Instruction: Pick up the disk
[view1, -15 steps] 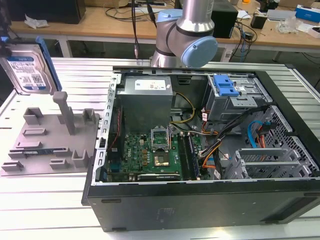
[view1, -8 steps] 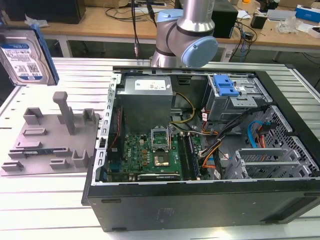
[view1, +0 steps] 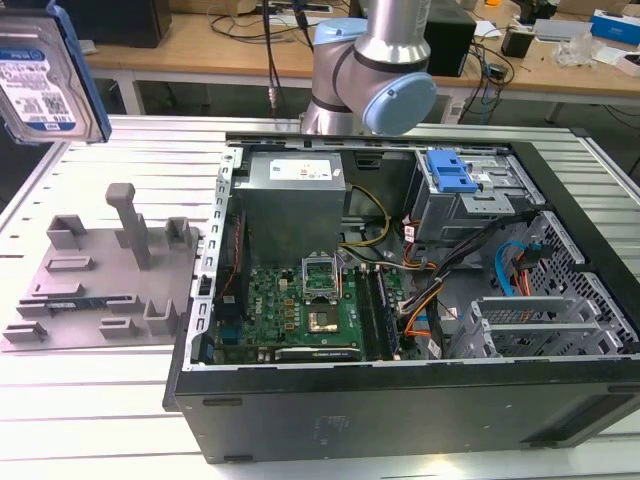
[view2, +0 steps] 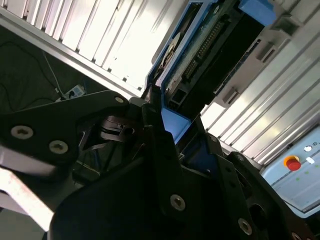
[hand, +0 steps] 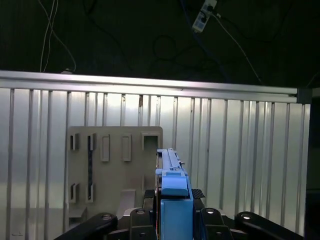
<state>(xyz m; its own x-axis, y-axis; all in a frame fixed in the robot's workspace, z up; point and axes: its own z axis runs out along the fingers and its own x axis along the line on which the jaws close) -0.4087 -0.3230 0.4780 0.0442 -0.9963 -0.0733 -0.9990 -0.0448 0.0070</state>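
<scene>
above slatted table (hand: 240, 150), fingers (hand: 150, 200) clamp disk (hand: 172, 190) edge-on.

Silver arm (view1: 385, 30) — pale-blue joint caps, black screwed jaws.

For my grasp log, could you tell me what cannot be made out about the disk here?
1. Exterior view: the disk is cut off by the frame's corner.
2. First wrist view: the disk stands edge-on, its faces unseen, its lower part hidden by the end effector.

Open air below disk (view1: 45, 75); fixture plate (view1: 100, 285) posts beneath.
</scene>
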